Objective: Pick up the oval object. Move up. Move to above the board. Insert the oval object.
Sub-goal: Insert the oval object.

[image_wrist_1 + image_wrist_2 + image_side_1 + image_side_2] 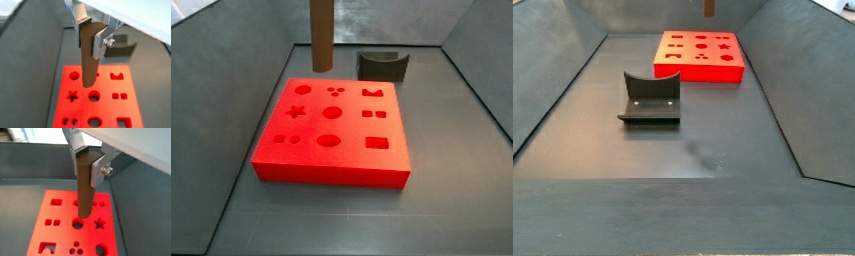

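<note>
1. The tool (91,30) hangs above the board, its flat silver fingers (100,42) clamped on the upper end of the oval object (89,55); both wrist views show the same grasp, tool (89,159) closed around the peg (84,185)
2. The oval object is a slender dark-brown peg, held upright, its lower end pointing down toward the holes on top of the board (107,107); in a wrist view its tip lies over the upper rows of holes, beside a round hole (79,223)
3. In a side view the peg (321,35) hangs above the far edge of the board (338,165), and its lower end looks clear of the red surface; the tool itself is cut off at the frame's top there
4. In a side view only the peg's tip (708,8) shows, above the board (734,73)
5. The board is a flat red-orange block lying on the grey floor of the bin, with circles, a star, squares and dots cut into its top
6. The fixture (649,98), a dark bracket on a base plate, stands on the floor well apart from the board in one side view; it shows just behind the board's far edge (382,65) in a side view
</note>
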